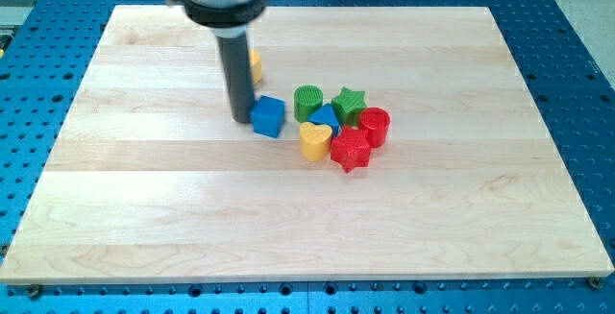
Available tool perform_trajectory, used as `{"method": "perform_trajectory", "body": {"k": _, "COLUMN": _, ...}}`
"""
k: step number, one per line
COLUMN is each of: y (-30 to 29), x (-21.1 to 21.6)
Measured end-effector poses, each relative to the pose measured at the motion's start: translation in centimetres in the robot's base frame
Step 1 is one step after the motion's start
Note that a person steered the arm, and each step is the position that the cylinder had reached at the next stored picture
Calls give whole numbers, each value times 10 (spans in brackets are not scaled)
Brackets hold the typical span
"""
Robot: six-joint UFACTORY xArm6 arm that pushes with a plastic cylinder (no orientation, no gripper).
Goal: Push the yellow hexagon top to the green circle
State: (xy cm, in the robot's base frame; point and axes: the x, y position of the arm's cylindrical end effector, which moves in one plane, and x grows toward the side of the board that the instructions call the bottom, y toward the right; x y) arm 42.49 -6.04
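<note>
The yellow hexagon (256, 65) is mostly hidden behind my rod at the upper middle of the wooden board (144, 208); only its right edge shows. The green circle (307, 102) stands to its lower right, at the left top of a cluster of blocks. My tip (241, 119) rests on the board below the yellow hexagon, just left of the blue cube (269, 116), close to or touching it.
The cluster right of the blue cube holds a green star (349, 104), a blue block (325, 119), a red cylinder (374, 126), a yellow heart (314, 141) and a red star (351, 149). The board lies on a blue perforated table (577, 45).
</note>
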Motion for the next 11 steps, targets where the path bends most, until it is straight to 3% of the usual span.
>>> {"method": "perform_trajectory", "body": {"k": 2, "y": -22, "x": 26}}
{"method": "perform_trajectory", "body": {"k": 3, "y": -96, "x": -55}}
{"method": "perform_trajectory", "body": {"k": 4, "y": -39, "x": -99}}
{"method": "perform_trajectory", "body": {"k": 5, "y": 24, "x": -101}}
{"method": "perform_trajectory", "body": {"k": 7, "y": 83, "x": -117}}
{"method": "perform_trajectory", "body": {"k": 9, "y": 87, "x": -91}}
{"method": "perform_trajectory", "body": {"k": 10, "y": 62, "x": -111}}
{"method": "perform_trajectory", "body": {"k": 11, "y": 67, "x": -103}}
